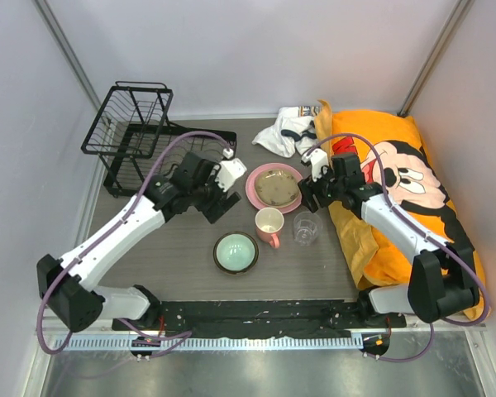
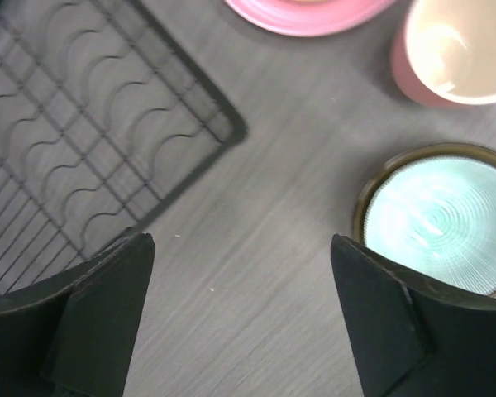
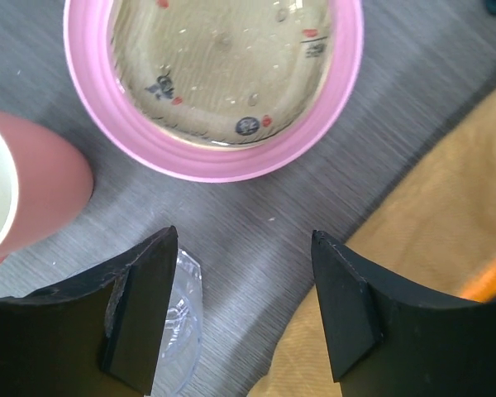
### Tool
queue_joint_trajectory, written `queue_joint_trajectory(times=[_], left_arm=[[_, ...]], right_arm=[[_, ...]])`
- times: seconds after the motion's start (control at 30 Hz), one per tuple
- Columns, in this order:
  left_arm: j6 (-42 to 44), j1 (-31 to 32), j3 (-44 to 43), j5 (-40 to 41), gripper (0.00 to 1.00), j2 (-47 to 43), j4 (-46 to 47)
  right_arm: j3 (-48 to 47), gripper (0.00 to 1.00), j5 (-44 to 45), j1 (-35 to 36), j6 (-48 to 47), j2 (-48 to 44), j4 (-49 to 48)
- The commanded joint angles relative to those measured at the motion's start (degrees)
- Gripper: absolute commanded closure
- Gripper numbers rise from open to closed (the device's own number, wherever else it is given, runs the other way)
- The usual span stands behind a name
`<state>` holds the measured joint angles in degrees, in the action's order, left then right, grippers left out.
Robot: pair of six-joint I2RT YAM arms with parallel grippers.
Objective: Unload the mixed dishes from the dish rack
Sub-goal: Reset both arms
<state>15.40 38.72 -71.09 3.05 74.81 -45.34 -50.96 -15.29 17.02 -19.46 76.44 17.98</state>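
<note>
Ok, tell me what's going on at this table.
A two-armed robot is at a table with a dish rack. No dishes show in it: the plate with a tan dish on it, mug, glass and bowl sit on the table. The left pincer is open and empty by the bowl, the right pincer likewise by the plate.

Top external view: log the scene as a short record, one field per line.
dish rack: far left, no dish visible in it
pink plate: on the table, centre
tan dish: lying on the pink plate
pink mug: upright, near side of the pink plate
glass cup: upright, right of the pink mug
mint-green bowl: upright, left of and nearer than the pink mug
left gripper: open, empty, between dish rack and mint-green bowl
right gripper: open, empty, beside pink plate and glass cup
</note>
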Motion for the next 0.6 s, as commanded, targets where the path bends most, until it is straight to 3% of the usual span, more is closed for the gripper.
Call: queue_joint_trajectory(times=[0.0,0.1,0.17,0.43,0.57], left_arm=[[-1.33,-3.03,0.78,2.57,0.05,-4.49,8.07],[-3.53,-6.45,0.16,2.49,0.02,-6.16,10.88],[-5.02,-9.18,-0.45,2.66,0.0,-7.04,12.81],[-8.54,-16.74,-1.95,5.04,0.0,-10.2,19.58],[-10.82,-19.73,-2.91,4.95,0.0,-11.0,21.96]], right_arm=[[-3.18,0.3,6.4,-0.32,3.99,-3.93,-3.82],[-4.06,0.26,9.47,-0.32,6.1,-4.72,-4.44],[-4.5,0.13,11.24,-0.32,6.8,-5.16,-5.06],[-7.4,0.0,18.88,-0.32,7.59,-7.97,-7.95],[-9.59,0.0,22.93,-0.32,8.91,-10.08,-10.76]])
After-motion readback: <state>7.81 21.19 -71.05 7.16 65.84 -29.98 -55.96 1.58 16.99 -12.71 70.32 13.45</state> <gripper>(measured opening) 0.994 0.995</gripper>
